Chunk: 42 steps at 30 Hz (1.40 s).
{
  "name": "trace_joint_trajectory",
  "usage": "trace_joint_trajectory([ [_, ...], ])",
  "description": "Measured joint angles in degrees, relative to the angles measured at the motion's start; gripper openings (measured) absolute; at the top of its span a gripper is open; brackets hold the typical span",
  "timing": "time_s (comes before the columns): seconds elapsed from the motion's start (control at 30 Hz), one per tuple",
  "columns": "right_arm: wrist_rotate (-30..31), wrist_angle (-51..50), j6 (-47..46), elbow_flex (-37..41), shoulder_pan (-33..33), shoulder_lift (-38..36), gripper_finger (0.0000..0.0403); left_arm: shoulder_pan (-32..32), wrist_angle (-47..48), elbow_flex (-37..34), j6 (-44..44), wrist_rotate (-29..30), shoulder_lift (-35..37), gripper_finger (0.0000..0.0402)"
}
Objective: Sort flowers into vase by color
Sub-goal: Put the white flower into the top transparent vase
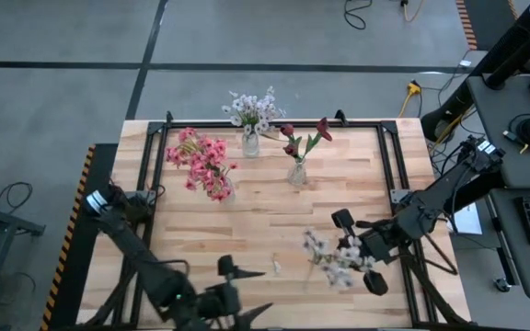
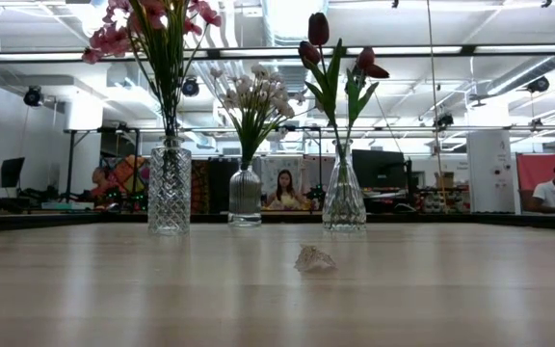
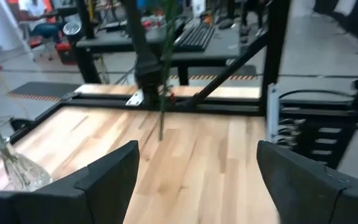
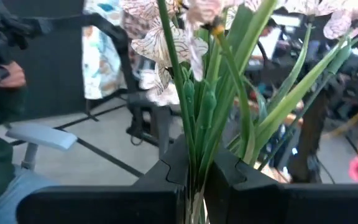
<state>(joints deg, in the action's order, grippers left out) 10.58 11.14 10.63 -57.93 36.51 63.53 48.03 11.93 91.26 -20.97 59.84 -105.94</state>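
So my right gripper [image 4: 194,177] is pinched tight on the stalks of a white-lilac stem [image 1: 332,259], carried upright above the near right part of the table [image 1: 339,198], I'd guess so the left gripper can take it over. Left gripper [image 3: 194,180] moves spread wide and empty at the near edge. No readable labels anywhere.

left hand [image 1: 247,292] spread, right hand [image 1: 355,260] clamped

I see even, bright ceiling light; the strips glare behind the vases [image 2: 170,188], and the held stem [image 1: 331,259] blurs from above.
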Motion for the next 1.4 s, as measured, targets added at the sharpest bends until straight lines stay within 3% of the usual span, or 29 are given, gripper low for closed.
trace_joint_trajectory([
  [0.23, -6.29, 4.99, 4.47, 0.42, -0.04, 0.77, 0.0020, -5.51, -6.68, 0.02, 3.23, -0.49, -4.50, 0.0306],
  [0.47, -6.72, 11.21, 7.11, 0.57, -0.04, 5.19, 0.0020, -9.73, -16.98, 0.02, 9.90, -2.98, -8.26, 0.0306],
  [0.77, -6.08, 16.31, 9.40, 0.57, -0.04, 8.91, 0.0020, -10.74, -17.94, 0.02, 11.10, -3.88, -9.49, 0.0288],
  [0.97, -3.10, 18.44, 12.85, 0.39, -0.15, 9.68, 0.0020, -10.43, -17.01, 0.02, 11.16, -3.98, -9.52, 0.0208],
  [1.2, 6.93, 18.54, 12.53, 0.33, -0.48, 9.83, 0.0020, -9.78, -14.75, 0.02, 11.00, -3.87, -9.52, 0.0022],
  [1.4, 7.46, 17.03, 5.69, 0.22, -1.04, 10.07, 0.0024, -9.77, -11.93, 0.00, 9.83, -1.87, -9.52, 0.0005],
])
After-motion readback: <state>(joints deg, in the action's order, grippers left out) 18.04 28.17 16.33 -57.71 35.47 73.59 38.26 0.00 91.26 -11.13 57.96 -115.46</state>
